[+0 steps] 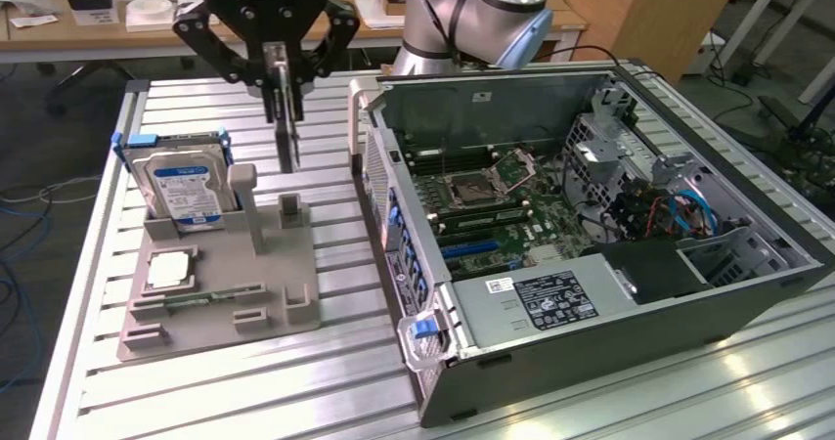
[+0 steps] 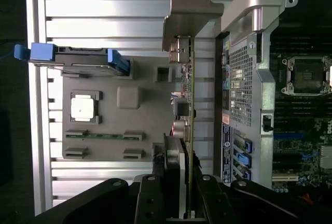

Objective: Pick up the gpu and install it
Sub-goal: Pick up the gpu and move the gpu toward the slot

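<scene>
Pinching thin dark gpu [image 1: 288,149] edge-on — gripper [image 1: 280,108] above blocky grey fixture [image 1: 281,284].

The gpu [image 1: 288,147] is a thin dark card seen edge-on. It hangs upright in the air, clamped at its top by the gripper [image 1: 280,103], above the far end of the holder [image 1: 293,308] and just to the exterior view's left of the case [image 1: 627,332]. Its grey bracket [image 2: 189,11] sticks out at one end.

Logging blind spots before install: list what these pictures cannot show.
- gpu faces: edge-on in both views, components unreadable.
- hard drive label: exterior view, print too small.
- motherboard slots: exterior view, too small to tell apart.
- gripper: top cut off by the exterior view's edge.
</scene>
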You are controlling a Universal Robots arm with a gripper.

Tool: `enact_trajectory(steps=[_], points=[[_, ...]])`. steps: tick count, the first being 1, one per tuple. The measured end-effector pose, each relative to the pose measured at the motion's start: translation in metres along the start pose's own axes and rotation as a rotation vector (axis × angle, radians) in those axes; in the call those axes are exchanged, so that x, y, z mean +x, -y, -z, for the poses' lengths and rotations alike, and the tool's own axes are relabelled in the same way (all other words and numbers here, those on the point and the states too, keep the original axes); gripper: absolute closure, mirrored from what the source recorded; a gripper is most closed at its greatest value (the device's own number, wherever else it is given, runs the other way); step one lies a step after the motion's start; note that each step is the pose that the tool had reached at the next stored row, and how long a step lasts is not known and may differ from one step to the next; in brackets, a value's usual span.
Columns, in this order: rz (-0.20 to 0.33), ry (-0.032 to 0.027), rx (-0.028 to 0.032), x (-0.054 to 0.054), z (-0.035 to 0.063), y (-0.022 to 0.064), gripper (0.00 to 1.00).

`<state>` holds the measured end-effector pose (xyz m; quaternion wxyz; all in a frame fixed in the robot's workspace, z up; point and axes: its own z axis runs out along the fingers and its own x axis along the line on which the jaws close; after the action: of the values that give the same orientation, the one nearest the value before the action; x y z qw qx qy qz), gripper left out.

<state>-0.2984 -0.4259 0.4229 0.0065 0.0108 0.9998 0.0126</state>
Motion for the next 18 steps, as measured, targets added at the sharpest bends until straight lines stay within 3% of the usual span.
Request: enact_trajectory(steps=[18], points=[[0.0, 0.0027, 0.0, -0.081, -0.0062, -0.0015, 0.72]])
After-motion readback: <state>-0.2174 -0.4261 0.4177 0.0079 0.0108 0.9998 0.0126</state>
